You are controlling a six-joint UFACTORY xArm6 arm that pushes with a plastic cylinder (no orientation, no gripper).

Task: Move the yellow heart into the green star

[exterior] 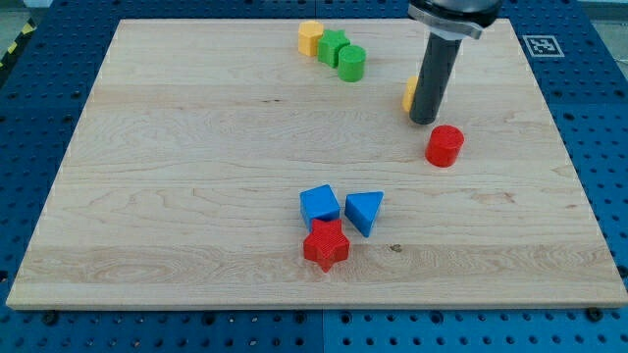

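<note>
Item: rod on wooden board (196, 196), yellow heart and green star pending contact.

My tip (424, 120), a bare rod holding nothing, stands touching the yellow heart (408, 94), which peeks out at the rod's left, mostly hidden. Green star (333, 46) sits well left and above the rod, wedged between yellow cylinder (311, 37) and green cylinder (351, 62). Red cylinder (444, 145) lies just below-right of the rod. Risk: an off-centre push slips the heart aside, or drives it into the green cylinder instead.

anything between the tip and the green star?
Bare board in the camera view between my tip and the green star, apart from the yellow heart at my tip and the green cylinder beside the star.
</note>
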